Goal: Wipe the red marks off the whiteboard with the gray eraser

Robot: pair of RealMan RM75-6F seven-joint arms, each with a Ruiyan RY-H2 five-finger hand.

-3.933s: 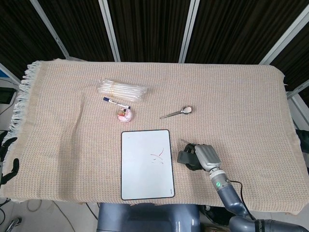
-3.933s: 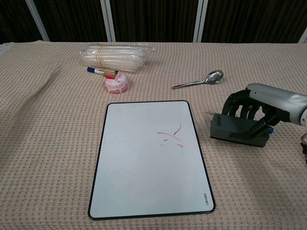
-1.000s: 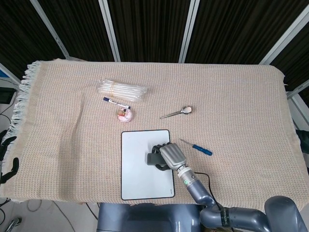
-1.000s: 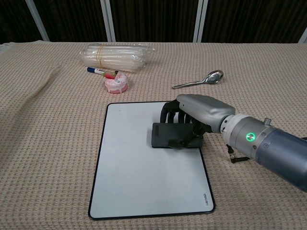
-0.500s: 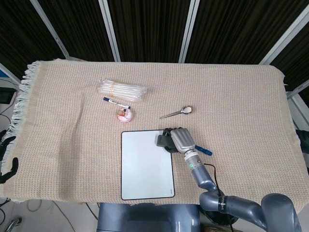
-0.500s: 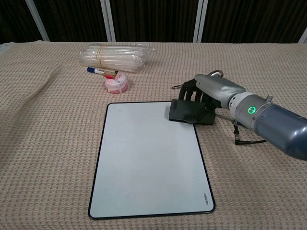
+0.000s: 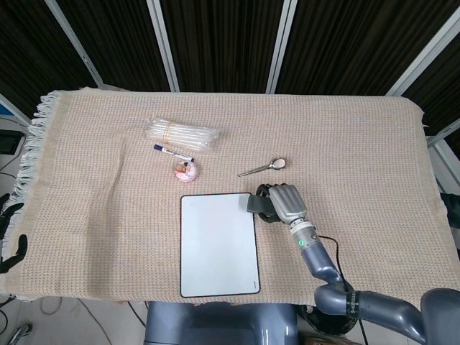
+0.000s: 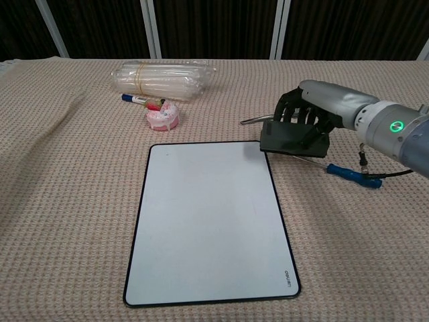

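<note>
One robot hand in play: the right robot hand [image 8: 305, 121] grips the gray eraser [image 8: 293, 139], fingers wrapped over its top. Left robot hand shows only at the far left edge of the head view.

Eraser sits just off the top-right corner of the whiteboard [image 8: 208, 221], apparently lifted or tilted above the counter [image 8: 67, 201] cloth; contact can't be confirmed. Its long axis runs roughly left-right, parallel to the board's short top edge.

Board lies to the left of and nearer the robot than the right robot hand, long axis running away from the robot. No red marks visible on it in either view, so the wipe looks done, judging by the surface alone.

A blue screwdriver [image 8: 348, 172] lies on the cloth just right of and below the eraser, its shaft running under it. Likely next move is setting the eraser down on the right; the screwdriver is the thing to clear.
</note>
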